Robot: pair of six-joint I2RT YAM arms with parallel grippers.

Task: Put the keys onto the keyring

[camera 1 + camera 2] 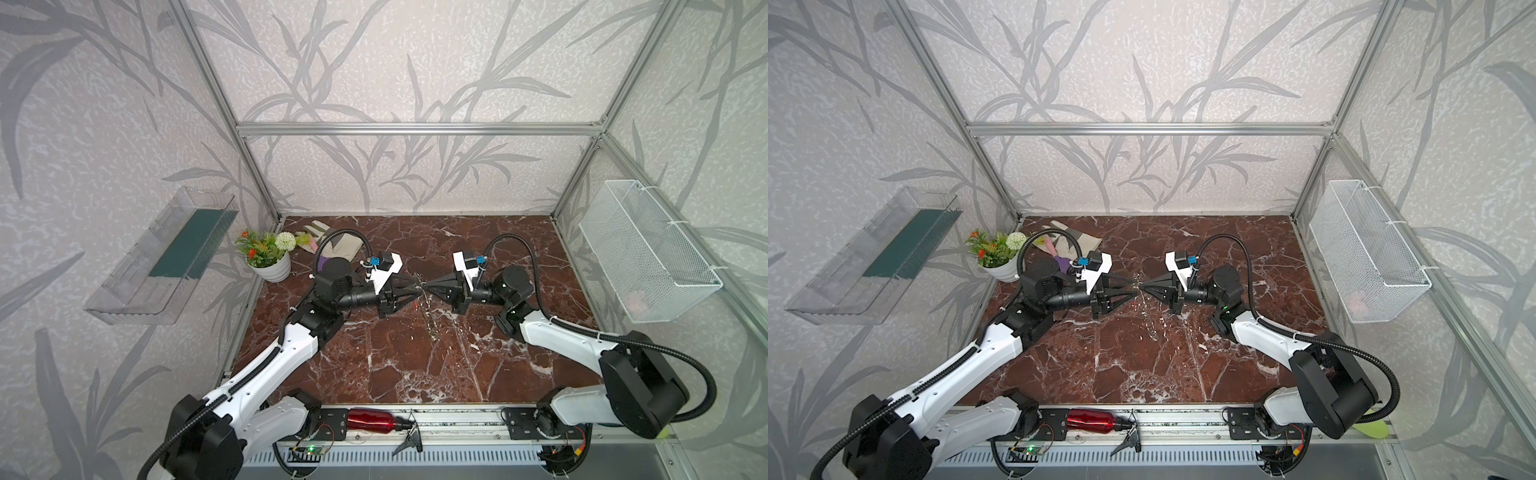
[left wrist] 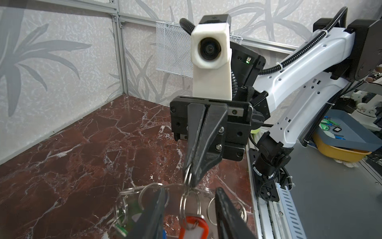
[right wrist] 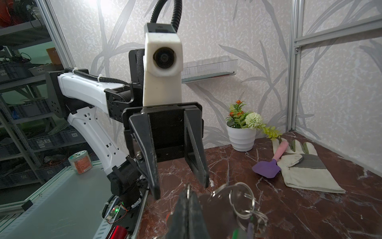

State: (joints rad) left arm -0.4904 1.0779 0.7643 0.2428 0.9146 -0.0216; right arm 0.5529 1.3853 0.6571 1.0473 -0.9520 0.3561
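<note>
The keyring (image 1: 432,322) hangs above the middle of the table in both top views. My right gripper (image 3: 188,194) is shut on one of its split rings (image 2: 189,175). Its grey plate (image 2: 203,203) dangles below, edged with rings (image 3: 241,198). Keys hang from it: a red-orange tag (image 2: 193,226), a green tag (image 2: 121,229) and a blue one (image 2: 164,233). My left gripper (image 2: 191,189) faces the right one tip to tip (image 1: 417,286). Its jaws stand apart on either side of the ring that carries the red-orange tag, and I see no contact.
A white flower pot (image 1: 270,266), a work glove (image 1: 336,245) and a purple trowel (image 3: 266,168) lie at the back left. A red bottle (image 1: 372,419) and black clamp (image 1: 409,436) rest on the front rail. A wire basket (image 1: 648,249) and clear shelf (image 1: 166,257) hang on the side walls.
</note>
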